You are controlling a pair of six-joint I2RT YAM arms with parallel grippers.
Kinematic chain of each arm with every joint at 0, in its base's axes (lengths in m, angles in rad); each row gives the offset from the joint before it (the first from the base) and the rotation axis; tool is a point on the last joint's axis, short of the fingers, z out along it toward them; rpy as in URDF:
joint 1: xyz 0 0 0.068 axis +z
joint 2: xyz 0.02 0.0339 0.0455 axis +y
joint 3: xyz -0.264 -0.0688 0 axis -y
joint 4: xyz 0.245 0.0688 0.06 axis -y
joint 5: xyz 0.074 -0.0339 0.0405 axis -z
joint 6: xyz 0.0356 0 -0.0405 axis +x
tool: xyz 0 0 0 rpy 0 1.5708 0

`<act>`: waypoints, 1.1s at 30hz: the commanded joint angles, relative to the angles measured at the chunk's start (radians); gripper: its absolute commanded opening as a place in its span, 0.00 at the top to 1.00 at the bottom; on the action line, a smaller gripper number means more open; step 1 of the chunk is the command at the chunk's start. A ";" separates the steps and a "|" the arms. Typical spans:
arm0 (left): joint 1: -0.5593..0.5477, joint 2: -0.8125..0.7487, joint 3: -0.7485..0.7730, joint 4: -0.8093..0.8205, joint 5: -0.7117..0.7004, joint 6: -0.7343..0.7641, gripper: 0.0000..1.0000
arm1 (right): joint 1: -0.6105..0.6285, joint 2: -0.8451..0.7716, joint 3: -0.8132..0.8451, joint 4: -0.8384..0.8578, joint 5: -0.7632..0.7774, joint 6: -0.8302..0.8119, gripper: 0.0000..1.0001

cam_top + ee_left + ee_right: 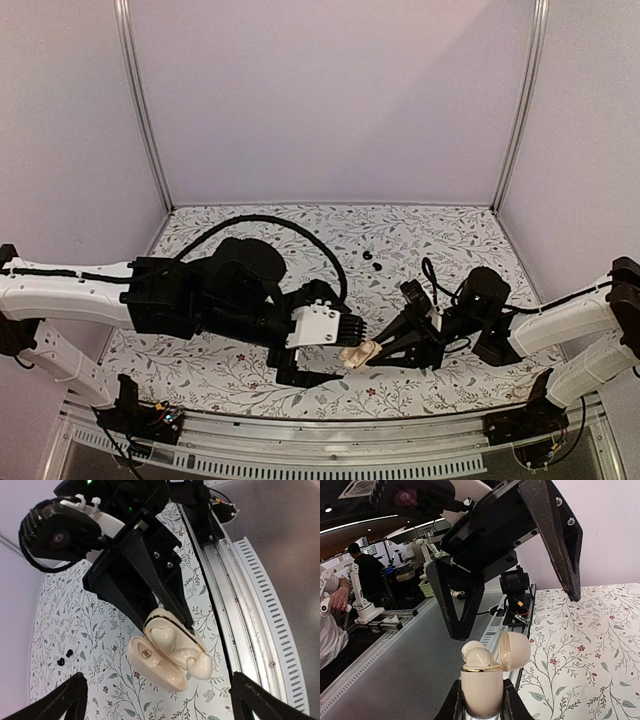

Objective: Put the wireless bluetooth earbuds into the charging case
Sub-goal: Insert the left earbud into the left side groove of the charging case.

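The cream charging case (360, 353) hangs above the table's front edge with its lid swung open. My right gripper (385, 348) is shut on its body, one finger on each side (482, 700). In the left wrist view the open case (170, 650) shows the cream wireless bluetooth earbuds inside. My left gripper (350, 350) stands open around the case without touching it, its fingertips (75, 690) far apart. Two tiny black things lie on the floral table further back; they also show in the left wrist view (64, 657).
The floral tablecloth (440, 240) covers the table, with walls at the back and sides. A metal rail (245, 605) runs along the near edge. A black cable (290, 225) loops over the left arm.
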 commanded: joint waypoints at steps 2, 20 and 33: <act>0.011 0.027 0.006 0.043 -0.027 0.010 0.00 | 0.010 0.002 0.025 -0.001 0.008 -0.004 1.00; 0.010 0.049 0.005 0.081 -0.107 -0.006 0.00 | 0.010 0.003 0.025 -0.006 0.019 -0.009 1.00; 0.011 0.054 0.008 0.094 -0.147 -0.022 0.00 | 0.012 0.006 0.023 -0.013 0.023 -0.015 1.00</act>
